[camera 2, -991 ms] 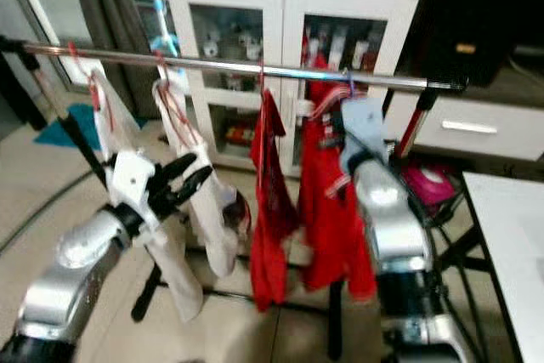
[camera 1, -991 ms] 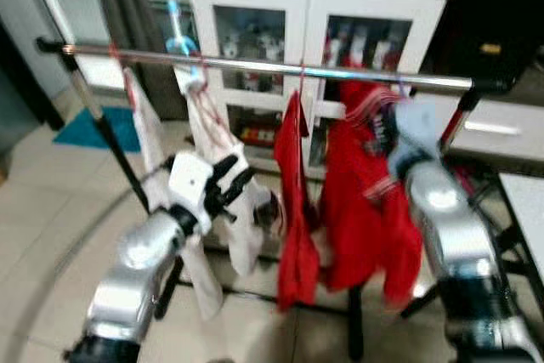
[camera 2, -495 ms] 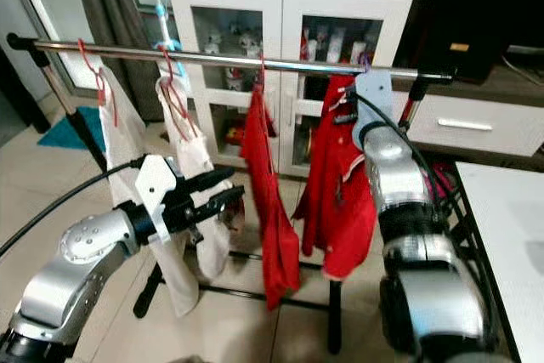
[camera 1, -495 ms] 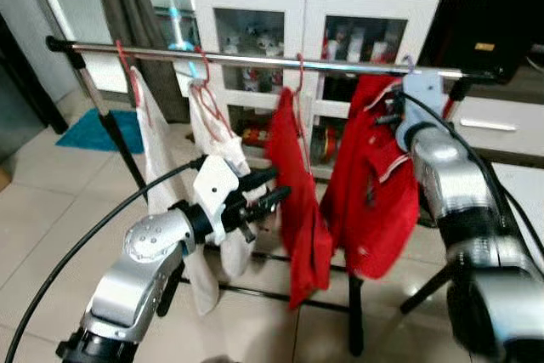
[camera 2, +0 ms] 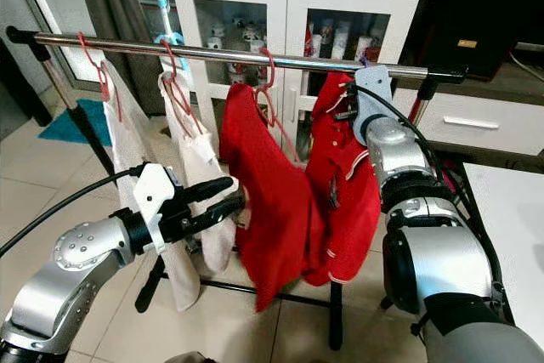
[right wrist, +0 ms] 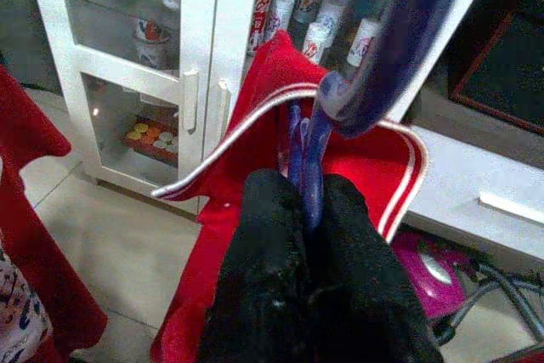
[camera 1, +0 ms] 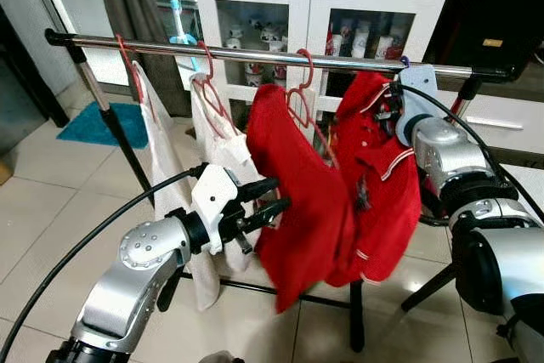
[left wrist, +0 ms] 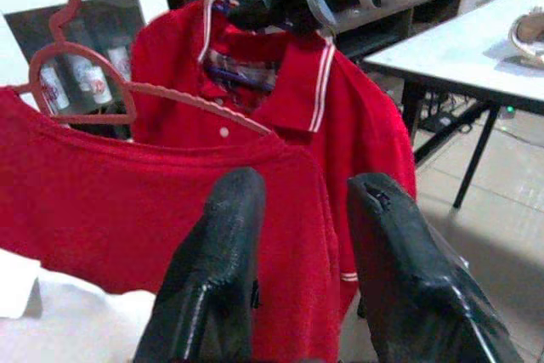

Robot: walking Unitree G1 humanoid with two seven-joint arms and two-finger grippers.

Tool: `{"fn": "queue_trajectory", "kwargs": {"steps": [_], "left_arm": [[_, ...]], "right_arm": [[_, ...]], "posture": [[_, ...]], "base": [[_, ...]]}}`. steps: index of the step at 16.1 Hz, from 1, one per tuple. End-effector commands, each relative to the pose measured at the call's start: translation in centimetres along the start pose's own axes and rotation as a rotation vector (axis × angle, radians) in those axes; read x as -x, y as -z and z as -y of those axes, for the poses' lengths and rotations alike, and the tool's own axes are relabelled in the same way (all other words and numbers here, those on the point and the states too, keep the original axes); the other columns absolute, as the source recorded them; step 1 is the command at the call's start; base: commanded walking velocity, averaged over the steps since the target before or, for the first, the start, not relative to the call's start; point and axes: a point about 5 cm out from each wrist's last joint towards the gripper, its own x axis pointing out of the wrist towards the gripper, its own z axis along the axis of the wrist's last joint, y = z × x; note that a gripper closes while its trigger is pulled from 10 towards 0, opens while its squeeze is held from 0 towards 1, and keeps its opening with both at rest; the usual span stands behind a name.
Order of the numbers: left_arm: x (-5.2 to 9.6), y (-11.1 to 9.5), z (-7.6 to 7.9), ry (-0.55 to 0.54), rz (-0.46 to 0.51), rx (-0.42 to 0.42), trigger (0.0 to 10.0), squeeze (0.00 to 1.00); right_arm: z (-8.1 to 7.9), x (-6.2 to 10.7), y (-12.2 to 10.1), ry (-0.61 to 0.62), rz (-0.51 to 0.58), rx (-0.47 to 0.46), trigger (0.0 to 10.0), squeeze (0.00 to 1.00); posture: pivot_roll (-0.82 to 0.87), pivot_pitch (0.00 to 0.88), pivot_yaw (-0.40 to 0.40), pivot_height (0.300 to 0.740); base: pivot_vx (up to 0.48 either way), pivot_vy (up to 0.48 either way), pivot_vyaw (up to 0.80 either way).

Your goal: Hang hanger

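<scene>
Reaching up toward 1 o'clock, the right gripper (right wrist: 308, 210) pinches the purple hanger (right wrist: 357, 82) tight; left gripper (left wrist: 297, 210) gapes empty at the red shirt (camera 1: 297, 201).

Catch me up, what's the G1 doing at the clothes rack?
It is hanging laundry. The right gripper is shut on the purple hanger carrying a red polo shirt, up at the rail. The left gripper, open, is beside the red T-shirt on its red hanger.
</scene>
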Motion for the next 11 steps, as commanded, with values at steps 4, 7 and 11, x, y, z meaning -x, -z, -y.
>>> {"fn": "queue_trajectory", "kwargs": {"steps": [4,7,11], "left_arm": [[-0.2,-1.4,-1.6,-0.119,0.058,-0.041,10.0,0.00],[1.0,-1.2,-3.6,-0.384,0.053,-0.047,10.0,0.00],[1.6,-1.1,-4.0,-0.496,0.041,-0.025,10.0,0.00]], "right_arm": [[0.1,1.6,-0.8,-0.097,0.169,-0.004,10.0,1.00],[-0.6,5.6,-0.7,-0.163,0.282,-0.021,10.0,1.00],[-4.5,10.8,1.6,-0.183,0.341,-0.206,10.0,0.00]], "posture": [[0.03,0.000,0.034,0.740],[0.02,0.000,0.066,0.740],[0.02,0.000,0.040,0.740]], "base": [[0.000,0.000,0.00],[0.000,0.000,0.00],[0.000,0.208,0.00]]}}
